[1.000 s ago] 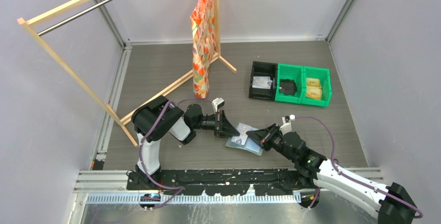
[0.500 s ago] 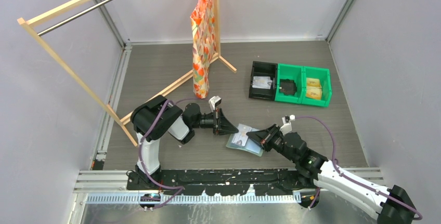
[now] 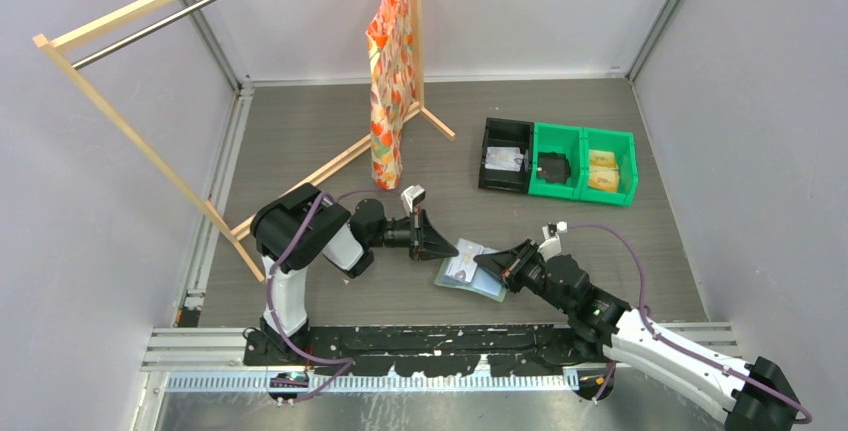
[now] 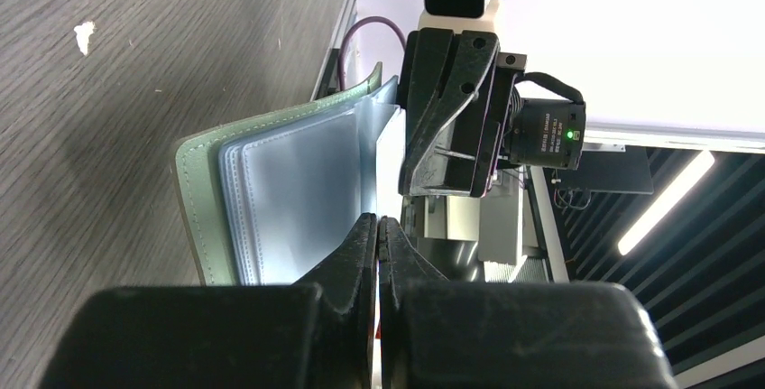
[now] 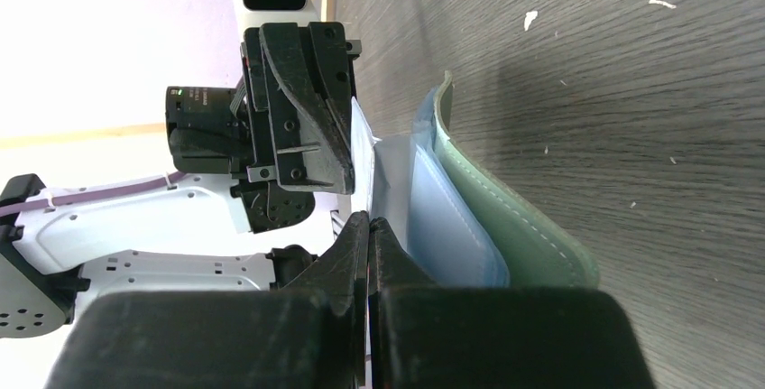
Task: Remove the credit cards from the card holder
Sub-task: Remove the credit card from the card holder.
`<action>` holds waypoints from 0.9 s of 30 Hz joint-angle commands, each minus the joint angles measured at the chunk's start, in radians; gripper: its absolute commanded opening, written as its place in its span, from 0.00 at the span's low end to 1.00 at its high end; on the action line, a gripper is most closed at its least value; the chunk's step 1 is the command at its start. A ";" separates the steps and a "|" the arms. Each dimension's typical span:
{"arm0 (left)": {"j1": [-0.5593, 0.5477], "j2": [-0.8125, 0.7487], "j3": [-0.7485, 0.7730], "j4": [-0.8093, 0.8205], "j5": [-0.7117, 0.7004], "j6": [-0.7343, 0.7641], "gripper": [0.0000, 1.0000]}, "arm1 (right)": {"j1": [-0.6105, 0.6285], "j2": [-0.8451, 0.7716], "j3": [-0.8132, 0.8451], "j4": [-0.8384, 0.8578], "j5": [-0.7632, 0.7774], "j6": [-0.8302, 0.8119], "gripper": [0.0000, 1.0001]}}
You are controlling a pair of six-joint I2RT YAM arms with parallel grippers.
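Observation:
The sage-green card holder (image 3: 488,284) is held open above the table between both arms, its pale blue pockets (image 4: 289,190) fanned up. A white credit card (image 3: 462,265) stands edge-on out of the pockets (image 5: 447,217). My left gripper (image 4: 378,223) comes in from the left and is shut on the thin white edge of that card (image 4: 389,159). Opposite it, my right gripper (image 5: 370,223) is shut on the white edge of the same card. In the top view the left gripper (image 3: 452,248) and right gripper (image 3: 481,261) almost meet tip to tip.
A black bin (image 3: 505,158) and two green bins (image 3: 583,161) holding small items stand at the back right. A wooden clothes rack (image 3: 140,141) with a hanging orange patterned cloth (image 3: 388,81) fills the left and back. Grey walls close in both sides.
The left gripper's jaws have closed onto the card edge after edging slightly up and left. The right gripper and the card holder have stayed put.

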 commanded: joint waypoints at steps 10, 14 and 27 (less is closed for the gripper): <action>0.079 -0.052 -0.044 0.053 0.019 0.000 0.01 | -0.001 -0.127 -0.021 -0.131 0.032 -0.007 0.01; 0.080 -0.046 -0.043 0.053 0.024 0.001 0.01 | -0.001 -0.145 -0.021 -0.167 0.035 -0.006 0.01; 0.071 -0.055 -0.061 0.052 0.083 -0.005 0.37 | -0.001 -0.066 -0.023 -0.053 0.022 -0.016 0.01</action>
